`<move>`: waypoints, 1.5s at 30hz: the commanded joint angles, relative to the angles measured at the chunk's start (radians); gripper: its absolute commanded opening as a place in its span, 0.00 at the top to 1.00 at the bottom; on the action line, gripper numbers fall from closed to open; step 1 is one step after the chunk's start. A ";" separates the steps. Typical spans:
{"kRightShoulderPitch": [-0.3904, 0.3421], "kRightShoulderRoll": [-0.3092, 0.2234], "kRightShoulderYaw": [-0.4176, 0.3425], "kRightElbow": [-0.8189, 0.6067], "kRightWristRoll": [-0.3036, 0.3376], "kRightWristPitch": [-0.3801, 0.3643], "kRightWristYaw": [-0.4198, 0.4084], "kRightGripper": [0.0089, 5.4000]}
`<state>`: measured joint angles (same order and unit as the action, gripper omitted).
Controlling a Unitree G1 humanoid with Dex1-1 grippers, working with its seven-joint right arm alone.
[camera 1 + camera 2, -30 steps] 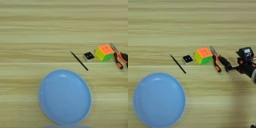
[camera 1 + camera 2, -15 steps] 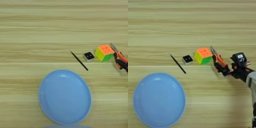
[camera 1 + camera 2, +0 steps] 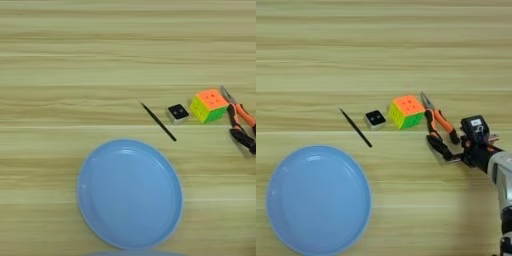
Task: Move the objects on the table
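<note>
You couldn't tell whether the right gripper (image 3: 448, 150) actually touched the pliers (image 3: 437, 124). The left eye view cut those pliers off at its right edge, and the plate (image 3: 130, 192) nearly ran off the bottom.

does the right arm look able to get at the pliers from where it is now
Probably yes. The right pincer is right at the handle ends of the pliers, coming from their right. The colourful cube sits on their far side, so nothing lies between.
</note>
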<state>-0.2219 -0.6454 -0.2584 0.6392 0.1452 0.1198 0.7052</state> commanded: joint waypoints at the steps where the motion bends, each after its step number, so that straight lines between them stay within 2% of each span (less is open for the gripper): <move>1: -0.068 -0.038 0.000 0.000 -0.012 -0.040 -0.025 0.01; 3: -0.073 -0.038 0.004 0.012 -0.013 -0.047 -0.023 0.01; 6: -0.079 -0.037 0.008 0.025 -0.010 -0.054 -0.018 0.07; 10: -0.085 -0.027 0.001 0.034 0.023 -0.017 0.012 0.17; 17: -0.087 -0.022 0.012 0.056 0.025 -0.010 0.017 0.34; 27: -0.094 -0.021 0.020 0.086 0.022 0.021 0.020 0.35; 29: -0.110 -0.022 0.006 0.099 0.026 0.017 -0.001 0.35; 35: -0.159 -0.026 -0.046 0.128 0.057 -0.019 -0.045 0.35; 45: -0.195 -0.015 -0.124 0.095 0.109 -0.106 -0.077 0.35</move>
<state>-0.3300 -0.6143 -0.3489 0.8000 0.2231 0.0704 0.6566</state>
